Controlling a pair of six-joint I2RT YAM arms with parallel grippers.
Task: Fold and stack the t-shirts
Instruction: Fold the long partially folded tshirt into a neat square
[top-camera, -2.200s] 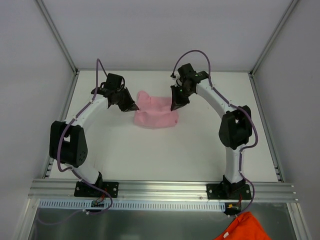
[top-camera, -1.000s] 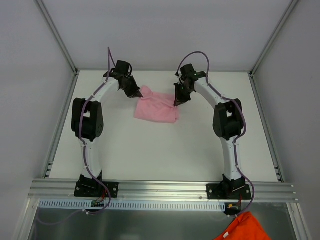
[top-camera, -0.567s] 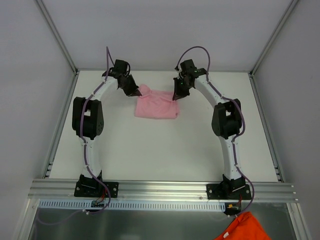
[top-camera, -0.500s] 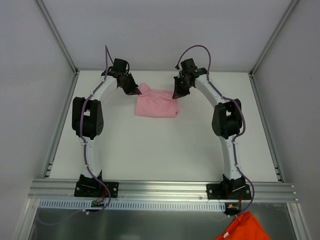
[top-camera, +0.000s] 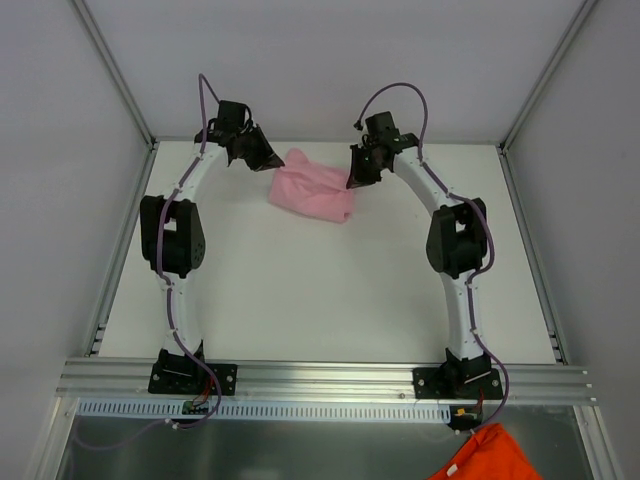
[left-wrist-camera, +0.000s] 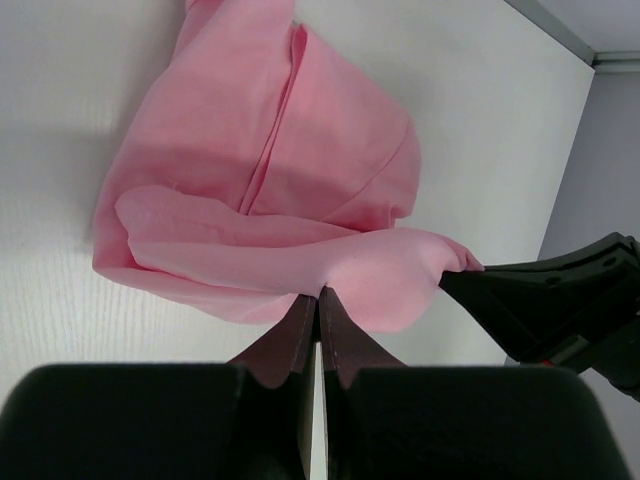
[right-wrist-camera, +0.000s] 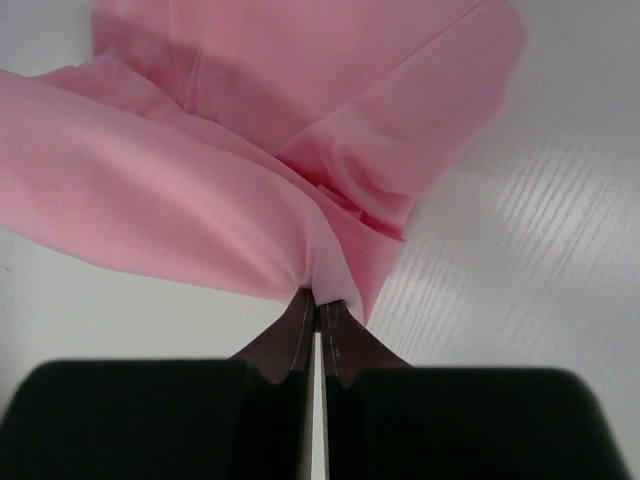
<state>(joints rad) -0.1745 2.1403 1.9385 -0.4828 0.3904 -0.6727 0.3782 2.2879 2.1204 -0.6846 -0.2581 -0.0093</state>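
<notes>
Held from two sides near the far edge of the table (top-camera: 300, 300), about midway between its far corners: the pink t-shirt (top-camera: 312, 192), bunched and loosely doubled over. Pinched at its far-left end by the left fingers (top-camera: 270, 160), closed tight with a thin fold of fabric caught between the tips. Pinched at its far-right end by the right fingers (top-camera: 353, 180), closed just as tightly on a gathered fold.

Seen from the left wrist: fabric (left-wrist-camera: 300, 200) drawn up into a soft ridge running from the left fingers (left-wrist-camera: 308, 322) across to the right fingers (left-wrist-camera: 540, 300), with a seam line down the panel behind and the rest lying on the table.

Seen from the right wrist: creases fanning out from the clamped tips (right-wrist-camera: 306, 318) into the shirt (right-wrist-camera: 250, 150).

Past the near edge, by the right corner: a piece of orange cloth (top-camera: 490, 455) on a metal surface.
</notes>
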